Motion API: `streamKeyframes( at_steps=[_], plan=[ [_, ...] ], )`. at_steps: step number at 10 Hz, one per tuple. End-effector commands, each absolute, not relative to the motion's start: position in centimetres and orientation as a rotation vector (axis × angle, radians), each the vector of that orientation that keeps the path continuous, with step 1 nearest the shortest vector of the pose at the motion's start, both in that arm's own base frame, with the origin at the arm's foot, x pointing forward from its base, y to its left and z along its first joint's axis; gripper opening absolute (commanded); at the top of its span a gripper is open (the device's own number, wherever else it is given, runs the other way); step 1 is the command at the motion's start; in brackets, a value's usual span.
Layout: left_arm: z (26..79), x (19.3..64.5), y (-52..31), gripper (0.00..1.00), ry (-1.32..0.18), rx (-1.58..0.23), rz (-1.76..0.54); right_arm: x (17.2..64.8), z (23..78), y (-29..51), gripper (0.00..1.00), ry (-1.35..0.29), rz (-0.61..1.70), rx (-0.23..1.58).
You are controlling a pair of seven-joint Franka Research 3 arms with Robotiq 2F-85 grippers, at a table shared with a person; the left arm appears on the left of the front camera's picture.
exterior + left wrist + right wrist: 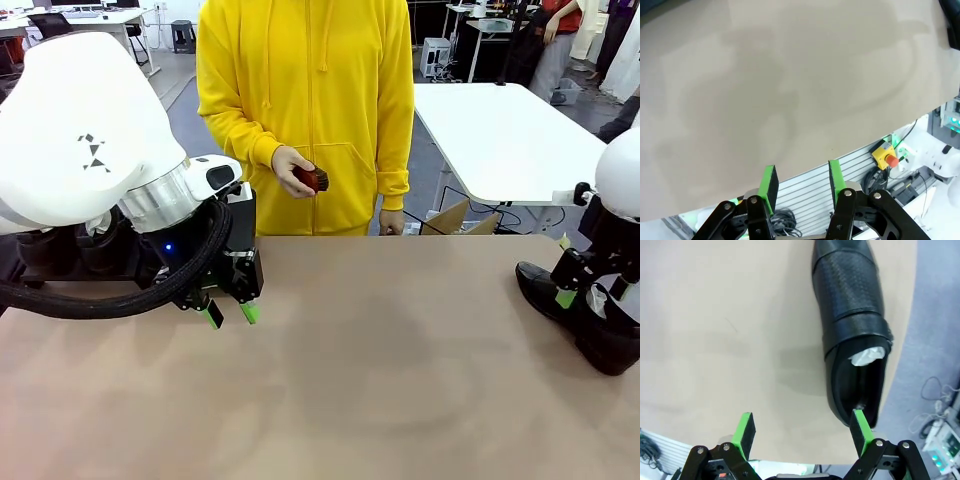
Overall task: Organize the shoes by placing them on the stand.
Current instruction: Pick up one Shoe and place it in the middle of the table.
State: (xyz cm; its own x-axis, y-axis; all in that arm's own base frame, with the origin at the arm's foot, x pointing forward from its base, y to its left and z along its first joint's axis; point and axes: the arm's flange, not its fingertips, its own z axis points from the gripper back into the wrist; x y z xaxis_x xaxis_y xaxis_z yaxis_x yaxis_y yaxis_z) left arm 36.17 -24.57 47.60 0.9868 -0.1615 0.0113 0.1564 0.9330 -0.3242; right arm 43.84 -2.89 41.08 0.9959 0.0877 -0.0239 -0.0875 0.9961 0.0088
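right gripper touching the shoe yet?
Cannot tell. In the right wrist view the open right gripper has one finger overlapping the heel rim of the black shoe; contact or gap isn't plain.

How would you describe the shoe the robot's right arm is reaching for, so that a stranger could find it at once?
Start at the tan table and follow its right-hand edge, as seen from the robot's side. There lies a black shoe under the open right gripper, white paper stuffed into its opening. It lies alone on bare tabletop, apart from the dark shoes behind the left arm.
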Motion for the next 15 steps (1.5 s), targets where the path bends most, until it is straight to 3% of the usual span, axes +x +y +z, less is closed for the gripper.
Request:
streamKeyframes(
  at_steps=[1,6,15],
  plan=[
    [47.7,36.3,-24.5,0.55,0.013,-0.333,-0.167,45.0,39.5,-3.7,1.0,0.063,0.078,0.097],
    [47.7,36.3,-24.5,0.55,0.013,-0.333,-0.167,46.2,38.0,-6.4,1.0,0.07,0.023,0.173],
    [47.7,36.3,-24.5,0.55,0.013,-0.333,-0.167,48.4,35.4,-5.4,1.0,0.117,0.067,0.121]
  ],
)
